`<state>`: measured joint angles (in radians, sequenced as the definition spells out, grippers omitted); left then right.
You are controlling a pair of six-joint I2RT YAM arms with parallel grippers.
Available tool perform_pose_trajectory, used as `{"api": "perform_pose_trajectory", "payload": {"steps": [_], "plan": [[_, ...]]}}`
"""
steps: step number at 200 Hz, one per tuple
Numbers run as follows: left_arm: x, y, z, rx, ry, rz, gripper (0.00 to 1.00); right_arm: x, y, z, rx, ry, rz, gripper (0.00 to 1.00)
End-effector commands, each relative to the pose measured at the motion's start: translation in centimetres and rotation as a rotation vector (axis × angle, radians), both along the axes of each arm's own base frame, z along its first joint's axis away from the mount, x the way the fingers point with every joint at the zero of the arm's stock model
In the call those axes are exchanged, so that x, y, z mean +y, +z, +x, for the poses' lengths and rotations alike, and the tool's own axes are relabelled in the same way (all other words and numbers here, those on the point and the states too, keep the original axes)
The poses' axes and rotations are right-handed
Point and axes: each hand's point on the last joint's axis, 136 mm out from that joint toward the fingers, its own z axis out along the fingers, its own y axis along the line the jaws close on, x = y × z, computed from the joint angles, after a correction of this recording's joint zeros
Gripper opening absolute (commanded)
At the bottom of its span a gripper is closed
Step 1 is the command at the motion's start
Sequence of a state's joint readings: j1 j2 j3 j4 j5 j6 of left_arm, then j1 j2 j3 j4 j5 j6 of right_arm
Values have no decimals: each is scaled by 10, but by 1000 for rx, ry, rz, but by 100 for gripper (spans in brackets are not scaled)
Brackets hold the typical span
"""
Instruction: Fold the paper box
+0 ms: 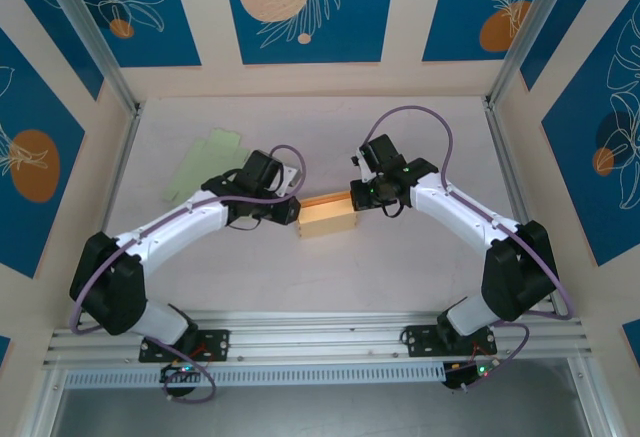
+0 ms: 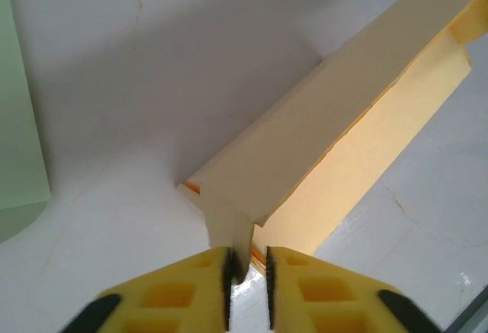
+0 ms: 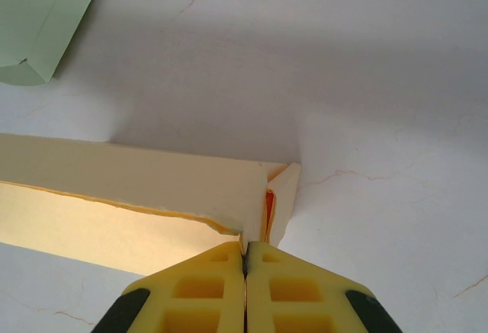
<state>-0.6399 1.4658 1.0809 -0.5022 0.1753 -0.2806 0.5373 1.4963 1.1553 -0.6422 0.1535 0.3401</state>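
The box [image 1: 328, 217] is held at the middle of the top view above the tabletop [image 1: 420, 267], with an arm at each end. The left pincer [image 1: 292, 213] meets its left end. In the left wrist view, at lower centre, the jaws stand narrowly parted astride an end flap [image 2: 229, 222]; I cannot tell whether they pinch it. The right pincer [image 1: 354, 195] is clenched on the box's right end corner, its jaws pressed together over the paper edge. A green sheet [image 1: 205, 162] lies flat at the upper left, apart from the box.
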Motion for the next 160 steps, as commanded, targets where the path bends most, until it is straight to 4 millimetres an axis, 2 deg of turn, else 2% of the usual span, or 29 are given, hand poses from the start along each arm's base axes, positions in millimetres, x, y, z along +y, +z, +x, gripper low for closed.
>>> {"api": "perform_pose_trajectory", "payload": {"steps": [1,37,60,100,160], "plan": [[-4,10,1,-14,-19,4,15,4,-2,-6,13,30,3,9],[-20,25,2,-19,-35,-100,13,3,-3,-6,14,27,2,9],[-26,28,3,-3,-26,-164,0,3,-4,-6,14,27,-2,9],[-32,37,9,37,13,-344,0,2,-7,-7,18,27,-8,9],[-40,41,12,69,34,-447,1,3,-9,-6,19,27,-5,9]]}}
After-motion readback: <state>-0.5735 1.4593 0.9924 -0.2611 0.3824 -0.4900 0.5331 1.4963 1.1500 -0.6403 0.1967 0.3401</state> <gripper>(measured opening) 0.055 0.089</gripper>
